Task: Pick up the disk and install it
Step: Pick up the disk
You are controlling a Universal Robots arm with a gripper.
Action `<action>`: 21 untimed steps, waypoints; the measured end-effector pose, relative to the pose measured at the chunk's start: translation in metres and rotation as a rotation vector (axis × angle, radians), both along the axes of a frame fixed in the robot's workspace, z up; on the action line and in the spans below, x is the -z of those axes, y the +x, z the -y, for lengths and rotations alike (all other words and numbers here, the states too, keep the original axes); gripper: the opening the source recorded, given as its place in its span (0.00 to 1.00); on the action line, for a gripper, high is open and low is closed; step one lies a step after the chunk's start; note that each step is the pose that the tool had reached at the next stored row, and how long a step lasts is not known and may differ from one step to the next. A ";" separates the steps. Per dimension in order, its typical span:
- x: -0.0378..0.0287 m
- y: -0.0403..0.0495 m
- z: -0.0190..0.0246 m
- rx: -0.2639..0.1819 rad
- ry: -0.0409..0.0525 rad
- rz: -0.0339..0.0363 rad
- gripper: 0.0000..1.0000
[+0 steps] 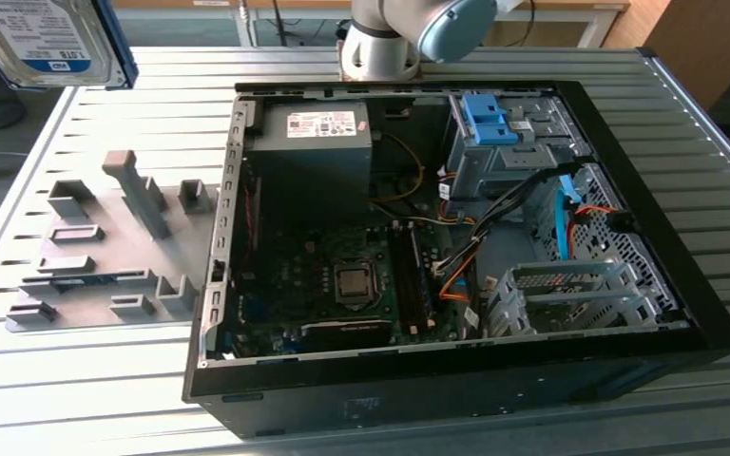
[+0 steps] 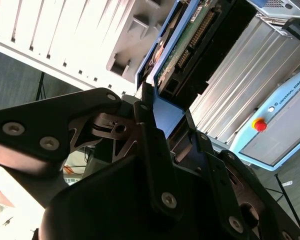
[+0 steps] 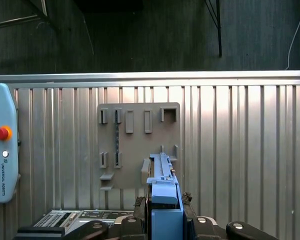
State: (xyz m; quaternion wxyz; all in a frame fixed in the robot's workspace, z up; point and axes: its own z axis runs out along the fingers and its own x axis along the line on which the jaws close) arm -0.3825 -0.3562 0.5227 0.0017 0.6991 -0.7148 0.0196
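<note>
Gripping the disk (image 1: 48,38), end effector (image 3: 164,202) overlooks fixture (image 3: 137,145).

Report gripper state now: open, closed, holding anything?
The gripper is shut on the disk, clamping it by its blue edge rail.

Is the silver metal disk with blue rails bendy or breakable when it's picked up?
Probably stiff: the flat silver metal disk with blue plastic rails looks straight though held at one end. Likely fragile: its green circuit board is bare.
</note>
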 end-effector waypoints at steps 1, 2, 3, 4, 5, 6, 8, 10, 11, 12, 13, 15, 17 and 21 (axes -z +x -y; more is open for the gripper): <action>0.0000 0.0009 0.0000 0.000 0.0000 0.0000 0.36; 0.0000 0.0020 0.0001 0.000 0.0000 0.0000 0.36; 0.0000 0.0030 0.0001 0.000 0.0000 0.0000 0.36; 0.0000 0.0039 0.0001 0.000 -0.0001 -0.0001 0.36; 0.0000 0.0049 0.0002 0.000 0.0000 -0.0001 0.36; 0.0000 0.0057 0.0002 0.000 0.0000 -0.0001 0.36; 0.0000 0.0073 0.0003 0.000 0.0000 0.0000 0.36; 0.0000 0.0092 0.0003 0.000 0.0000 0.0000 0.36; 0.0000 0.0102 0.0004 0.000 0.0000 0.0000 0.36; 0.0000 0.0113 0.0004 0.000 0.0000 -0.0001 0.36; 0.0000 0.0124 0.0004 0.000 0.0000 0.0000 0.36; 0.0000 0.0149 0.0004 0.000 0.0000 -0.0001 0.36; 0.0000 0.0173 0.0004 0.000 0.0000 0.0000 0.36; -0.0001 0.0236 0.0004 0.000 0.0000 -0.0001 0.36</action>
